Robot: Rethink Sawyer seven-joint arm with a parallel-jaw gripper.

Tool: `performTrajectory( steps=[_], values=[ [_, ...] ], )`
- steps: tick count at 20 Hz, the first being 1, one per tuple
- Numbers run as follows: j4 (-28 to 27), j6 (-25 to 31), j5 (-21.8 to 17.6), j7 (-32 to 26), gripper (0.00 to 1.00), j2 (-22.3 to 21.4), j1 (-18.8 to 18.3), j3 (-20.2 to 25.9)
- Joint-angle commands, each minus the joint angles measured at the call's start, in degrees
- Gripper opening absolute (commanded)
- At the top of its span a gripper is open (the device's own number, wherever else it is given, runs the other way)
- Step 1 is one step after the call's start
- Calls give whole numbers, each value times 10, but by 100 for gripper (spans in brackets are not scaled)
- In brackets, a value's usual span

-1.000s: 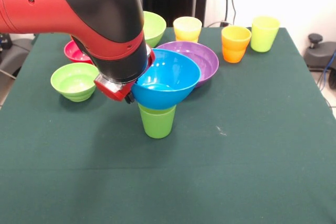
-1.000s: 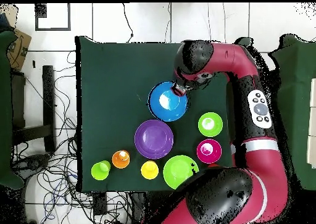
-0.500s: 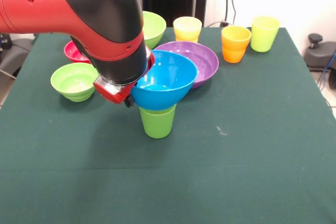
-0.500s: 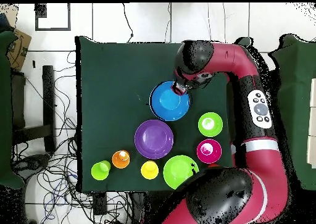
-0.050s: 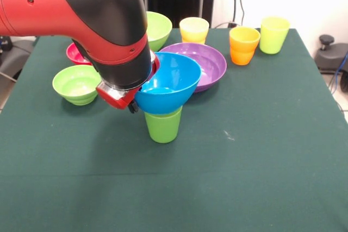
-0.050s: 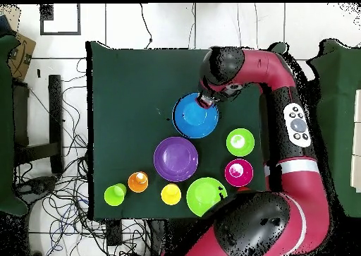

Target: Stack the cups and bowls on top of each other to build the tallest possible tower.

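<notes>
Counting 5 bowls, 4 cups, blue bowl (image 5: pixel 169 82) atop green cup (image 5: pixel 162 125), pincer (image 5: pixel 132 105) grip unclear

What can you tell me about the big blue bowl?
The blue bowl is round, deep, shiny plastic, open side up and empty. It sits tilted on top of an upright green cup, much wider than the cup. The robot's gripper is at its rim. The purple bowl lies just behind it.

Blue bowl (image 5: pixel 169 82), green cup (image 5: pixel 162 126), purple bowl (image 5: pixel 209 63).
</notes>
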Motion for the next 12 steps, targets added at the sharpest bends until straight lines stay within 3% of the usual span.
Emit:
performTrajectory(
  steps=[1,12],
  values=[
    [18,-69,-35,-154,0,13,-5,19],
    [12,-80,-34,-129,0,11,3,19]
  ],
)
